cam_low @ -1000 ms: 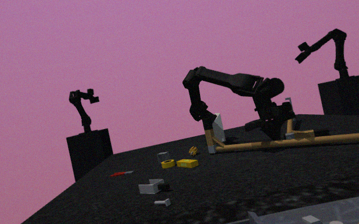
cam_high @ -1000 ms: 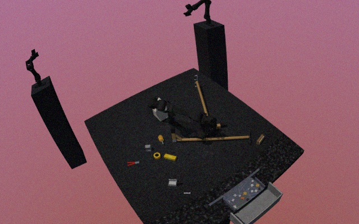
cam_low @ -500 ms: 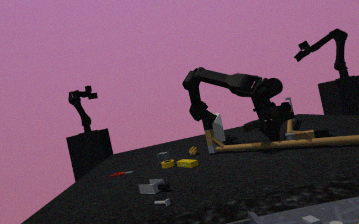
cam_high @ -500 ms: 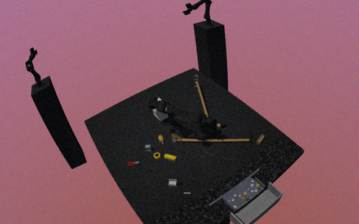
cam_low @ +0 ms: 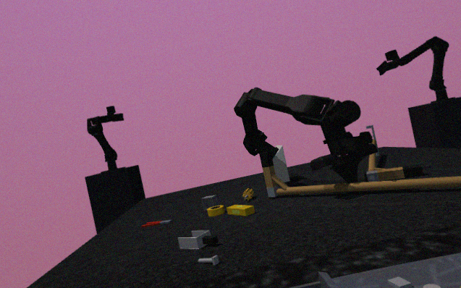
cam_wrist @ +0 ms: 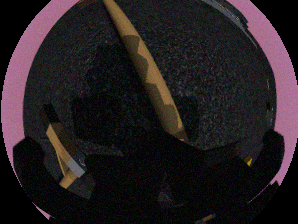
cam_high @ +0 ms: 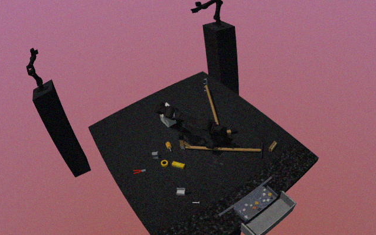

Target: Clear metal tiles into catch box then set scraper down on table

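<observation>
Beside the long scraper's [cam_high: 239,149] [cam_low: 409,183] [cam_wrist: 150,82] wooden handle, low over the worktop [cam_high: 121,133] [cam_low: 300,231] [cam_wrist: 210,65], the claw [cam_high: 213,144] [cam_low: 352,175] [cam_wrist: 157,132] points downward. Its fingers are closed together with nothing between them; whether the tips touch the handle cannot be told.

Scraper: lies on the worktop, passing in front of the claw in the exterior view. Its upright grip is on the side of the claw toward the yellow items; its thin dark blade is at the opposite end.

Rake [cam_high: 212,103] [cam_low: 391,174] [cam_wrist: 59,142]: beyond the claw from the scraper, its wooden grip near the claw.

Bench plate [cam_high: 242,204] [cam_low: 456,264]: well apart from the claw, past the scraper. Metal tiles [cam_high: 256,203] [cam_low: 399,281] are scattered over it, pale ones mixed with orange-yellow ones. Catch box [cam_high: 270,216]: farther from the claw than the plate, along the plate's outer edge.

Yellow tape roll [cam_high: 164,163] [cam_low: 216,210] and 1 yellow block [cam_high: 177,165] [cam_low: 240,210]: side by side, on the scraper-grip side of the claw. Red-handled pliers [cam_high: 139,171] [cam_low: 155,223]: farther out that way.
</observation>
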`<act>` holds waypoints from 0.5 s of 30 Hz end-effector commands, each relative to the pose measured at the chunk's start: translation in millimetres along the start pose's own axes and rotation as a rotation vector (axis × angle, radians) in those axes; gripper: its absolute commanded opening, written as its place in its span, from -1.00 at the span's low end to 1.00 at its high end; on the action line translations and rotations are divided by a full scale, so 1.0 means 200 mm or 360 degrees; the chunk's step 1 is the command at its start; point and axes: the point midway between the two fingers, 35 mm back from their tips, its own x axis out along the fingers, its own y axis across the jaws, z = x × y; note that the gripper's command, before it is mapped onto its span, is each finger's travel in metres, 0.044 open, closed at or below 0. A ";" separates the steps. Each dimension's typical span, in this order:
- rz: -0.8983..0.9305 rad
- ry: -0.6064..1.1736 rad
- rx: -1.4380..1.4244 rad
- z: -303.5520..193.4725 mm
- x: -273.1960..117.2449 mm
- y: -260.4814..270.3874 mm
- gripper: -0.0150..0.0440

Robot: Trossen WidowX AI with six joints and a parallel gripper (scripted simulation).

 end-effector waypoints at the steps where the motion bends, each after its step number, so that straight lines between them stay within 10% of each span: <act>1: -0.0003 0.0008 0.0002 0.01 0.02 -0.03 -0.49; 15: -0.0005 0.0008 0.0003 0.04 0.03 -0.09 -0.49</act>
